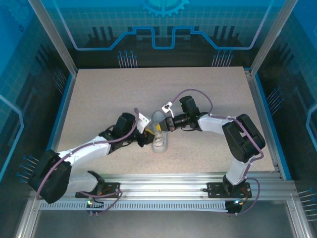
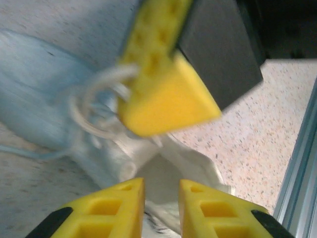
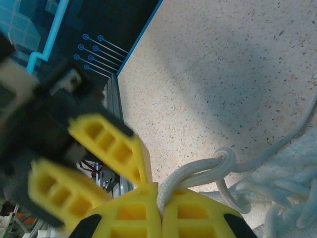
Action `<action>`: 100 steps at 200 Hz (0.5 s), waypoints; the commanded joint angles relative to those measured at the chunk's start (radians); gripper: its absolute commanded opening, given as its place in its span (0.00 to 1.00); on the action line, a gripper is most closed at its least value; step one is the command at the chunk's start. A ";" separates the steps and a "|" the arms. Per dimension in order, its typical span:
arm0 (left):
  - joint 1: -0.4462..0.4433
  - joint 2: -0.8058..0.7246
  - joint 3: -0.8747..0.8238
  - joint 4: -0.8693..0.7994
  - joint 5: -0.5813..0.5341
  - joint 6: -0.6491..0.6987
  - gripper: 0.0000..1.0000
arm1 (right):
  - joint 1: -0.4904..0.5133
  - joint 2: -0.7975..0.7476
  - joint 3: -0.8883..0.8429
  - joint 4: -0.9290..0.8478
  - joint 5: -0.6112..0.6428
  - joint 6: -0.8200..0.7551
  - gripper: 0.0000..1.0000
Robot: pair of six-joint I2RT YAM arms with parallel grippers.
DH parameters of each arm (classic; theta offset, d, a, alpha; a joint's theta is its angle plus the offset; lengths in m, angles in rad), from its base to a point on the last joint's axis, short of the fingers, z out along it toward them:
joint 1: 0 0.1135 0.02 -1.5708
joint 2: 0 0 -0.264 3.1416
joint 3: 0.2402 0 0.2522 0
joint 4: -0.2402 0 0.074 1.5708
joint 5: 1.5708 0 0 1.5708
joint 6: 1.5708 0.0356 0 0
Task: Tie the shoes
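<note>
The small white sneaker [image 1: 159,143] stands mid-table between both arms. My right gripper [image 3: 161,208] is shut on a doubled white lace [image 3: 198,171] that runs back to a knot and the laced upper [image 3: 292,193]. From above, the right gripper [image 1: 164,126] sits over the shoe's middle. My left gripper [image 2: 162,198] is open, its yellow fingers [image 2: 119,208] hovering just over the shoe's opening [image 2: 163,173] with nothing between them. A lace loop [image 2: 96,96] lies to the left, beside the right gripper's finger [image 2: 163,94]. The left gripper [image 1: 148,135] is at the shoe's left side.
The speckled table [image 1: 223,94] stretches free behind and to both sides of the shoe. An aluminium rail [image 1: 163,181] runs along the near edge, with blue enclosure walls [image 1: 163,29] around the table. The two grippers nearly touch above the shoe.
</note>
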 commanded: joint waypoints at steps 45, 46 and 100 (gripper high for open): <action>-0.037 0.054 -0.076 0.366 -0.102 -0.061 0.28 | -0.008 0.009 0.036 -0.040 0.032 0.016 0.00; -0.037 0.056 -0.076 0.368 -0.101 -0.061 0.28 | -0.008 0.009 0.036 -0.040 0.032 0.018 0.00; -0.038 0.120 -0.072 0.415 -0.084 -0.092 0.27 | -0.007 0.012 0.029 -0.012 0.037 0.051 0.00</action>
